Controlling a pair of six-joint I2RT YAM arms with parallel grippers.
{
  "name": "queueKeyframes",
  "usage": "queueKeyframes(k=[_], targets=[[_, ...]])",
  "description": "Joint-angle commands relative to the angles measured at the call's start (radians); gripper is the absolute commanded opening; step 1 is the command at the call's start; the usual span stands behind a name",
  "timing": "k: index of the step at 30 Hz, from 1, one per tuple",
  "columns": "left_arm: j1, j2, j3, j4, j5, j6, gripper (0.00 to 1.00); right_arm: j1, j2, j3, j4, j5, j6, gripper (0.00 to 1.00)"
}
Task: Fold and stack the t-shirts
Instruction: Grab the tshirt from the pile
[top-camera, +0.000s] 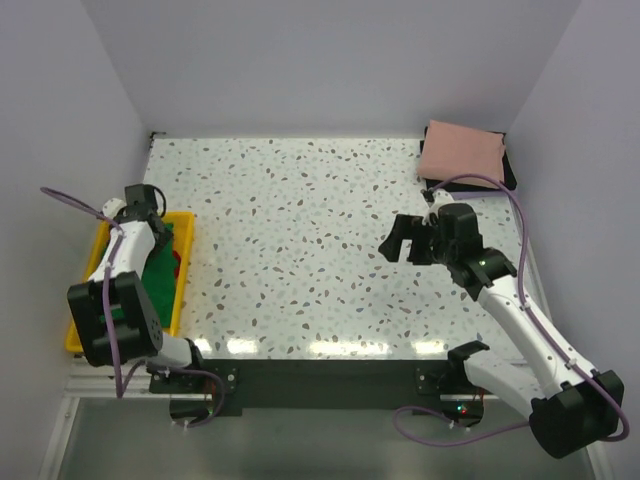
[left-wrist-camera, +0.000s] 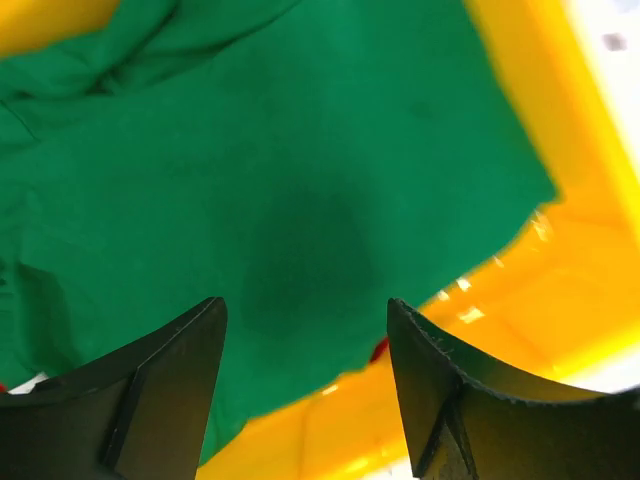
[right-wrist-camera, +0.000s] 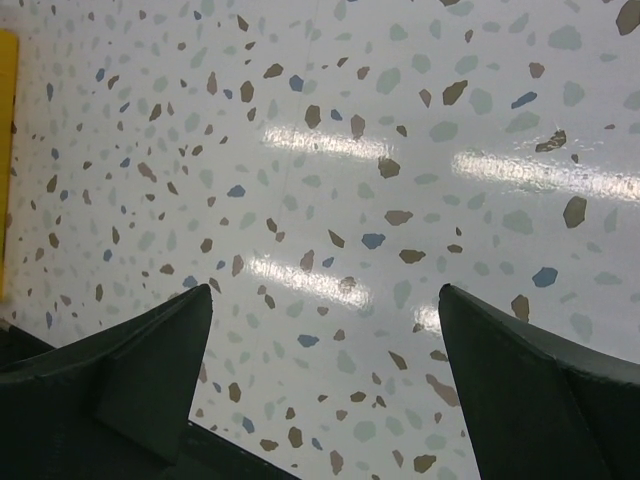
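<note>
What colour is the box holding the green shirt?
Yellow; the tray shows best in the left wrist view.

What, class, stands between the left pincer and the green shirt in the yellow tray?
Nothing visible. The open left pincer hangs right over the green shirt, which lies uppermost in the tray. Bare green cloth and part of the tray show between its fingers.
</note>
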Motion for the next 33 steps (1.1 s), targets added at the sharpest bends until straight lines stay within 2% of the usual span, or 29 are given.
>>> queueKeyframes(k=[1, 2, 6, 7, 8, 9, 13, 23, 33], targets=[[0.038, 0.093, 0.009, 0.027, -0.016, -0.124, 0.68, 0.000, 0.000, -0.002, 0.029, -0.044, -0.016, 0.99], [0.041, 0.116, 0.022, 0.024, -0.008, -0.132, 0.67, 0.000, 0.001, -0.004, 0.029, -0.054, -0.017, 0.99], [0.049, 0.187, 0.052, 0.016, -0.017, -0.149, 0.54, 0.000, -0.003, -0.004, 0.029, -0.062, -0.019, 0.99], [0.049, 0.190, 0.059, 0.007, -0.019, -0.147, 0.44, 0.002, -0.005, -0.009, 0.033, -0.062, -0.020, 0.99], [0.049, 0.187, 0.064, 0.007, -0.019, -0.144, 0.39, 0.000, -0.006, -0.009, 0.033, -0.062, -0.019, 0.99], [0.048, 0.173, 0.064, 0.005, -0.019, -0.140, 0.29, 0.002, -0.006, -0.010, 0.036, -0.063, -0.019, 0.99], [0.049, 0.138, 0.084, -0.011, -0.022, -0.118, 0.02, 0.000, -0.002, -0.009, 0.033, -0.067, -0.020, 0.99], [0.049, -0.070, 0.141, -0.073, -0.008, -0.054, 0.00, 0.000, 0.011, -0.007, 0.036, -0.088, -0.023, 0.99], [0.046, -0.324, 0.257, 0.005, 0.165, 0.098, 0.00, 0.002, 0.032, -0.009, 0.045, -0.126, -0.031, 0.99]])
